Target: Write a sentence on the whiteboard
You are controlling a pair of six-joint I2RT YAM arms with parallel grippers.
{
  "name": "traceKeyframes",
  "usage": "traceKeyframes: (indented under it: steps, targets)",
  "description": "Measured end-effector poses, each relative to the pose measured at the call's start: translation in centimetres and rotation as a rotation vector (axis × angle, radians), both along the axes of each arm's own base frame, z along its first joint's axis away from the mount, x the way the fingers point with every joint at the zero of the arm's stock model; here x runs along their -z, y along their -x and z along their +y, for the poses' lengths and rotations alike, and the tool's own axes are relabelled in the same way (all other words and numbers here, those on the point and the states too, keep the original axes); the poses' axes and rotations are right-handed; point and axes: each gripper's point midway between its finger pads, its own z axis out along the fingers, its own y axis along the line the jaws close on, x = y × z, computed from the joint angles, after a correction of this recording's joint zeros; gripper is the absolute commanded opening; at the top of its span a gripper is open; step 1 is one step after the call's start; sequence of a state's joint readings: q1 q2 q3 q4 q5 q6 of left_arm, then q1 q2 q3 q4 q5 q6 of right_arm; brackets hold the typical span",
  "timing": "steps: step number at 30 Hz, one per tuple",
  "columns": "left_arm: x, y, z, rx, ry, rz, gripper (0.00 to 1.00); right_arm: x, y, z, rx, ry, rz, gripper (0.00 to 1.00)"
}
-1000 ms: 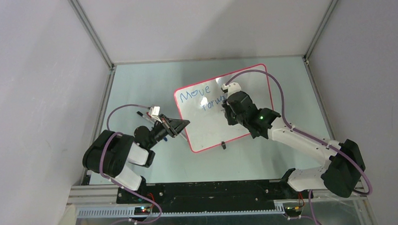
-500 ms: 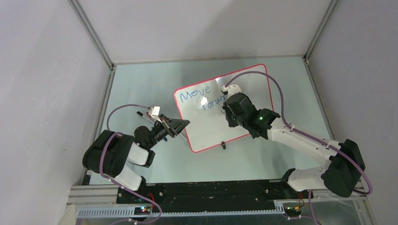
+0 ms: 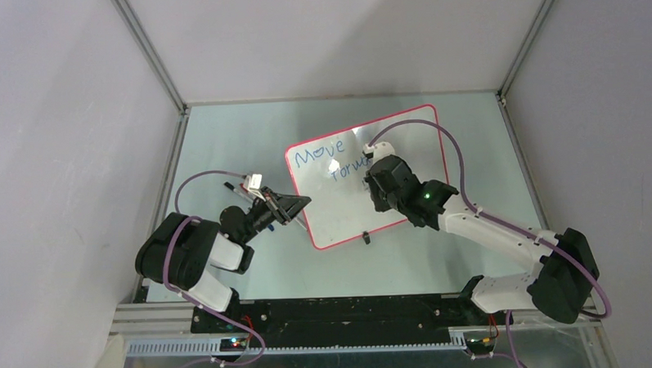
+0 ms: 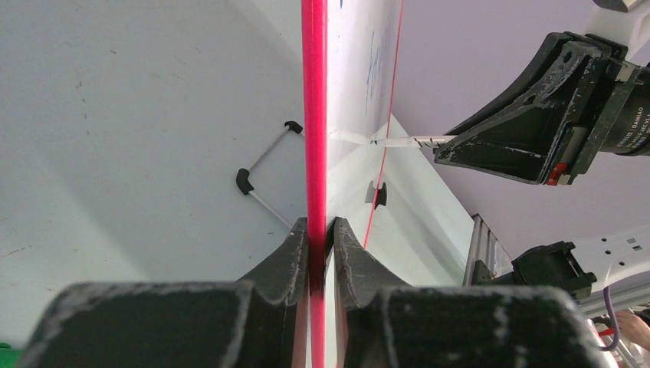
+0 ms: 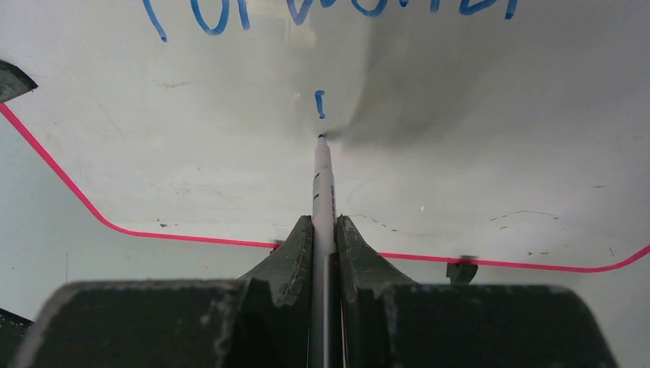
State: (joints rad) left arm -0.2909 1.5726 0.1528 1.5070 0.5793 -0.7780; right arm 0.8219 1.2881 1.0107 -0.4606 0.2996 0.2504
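The whiteboard [image 3: 340,212] lies tilted on the table, white with a thin red frame. My left gripper [image 4: 316,224] is shut on its red left edge [image 4: 313,115]. The sentence in blue reads "Move" [image 3: 320,155] with "forward" [image 5: 329,9] stepped below it. Under that stands one short blue stroke [image 5: 320,104]. My right gripper [image 5: 324,222] is shut on a white marker [image 5: 323,180]. The marker's tip touches the board just below the stroke. In the top view the right wrist [image 3: 388,182] covers the end of the second word.
Several markers lie on the table behind and under the left gripper. A black clip foot [image 3: 365,236] sits on the board's near edge. A wire stand [image 4: 264,172] lies under the board. Grey walls close in both sides.
The right wrist has shifted slightly toward the near side of the board. The left arm and the board have not moved.
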Motion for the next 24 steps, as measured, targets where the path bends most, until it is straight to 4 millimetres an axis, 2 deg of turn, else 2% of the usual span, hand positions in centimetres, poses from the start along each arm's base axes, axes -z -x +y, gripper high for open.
traceKeyframes:
  steps: [12,19,24]
  targets:
    - [0.0,0.0,0.0,0.000,0.000,0.000,0.00,-0.8,-0.1,-0.1,0.002,-0.019,-0.021,0.00]
    - [0.0,0.0,0.0,0.000,0.000,0.000,0.00,-2.3,-1.1,-0.1,0.011,-0.035,-0.051,0.00]
    - [0.0,0.0,0.0,0.000,0.000,0.000,0.00,-2.6,-1.5,-0.1,0.018,-0.044,-0.058,0.00]
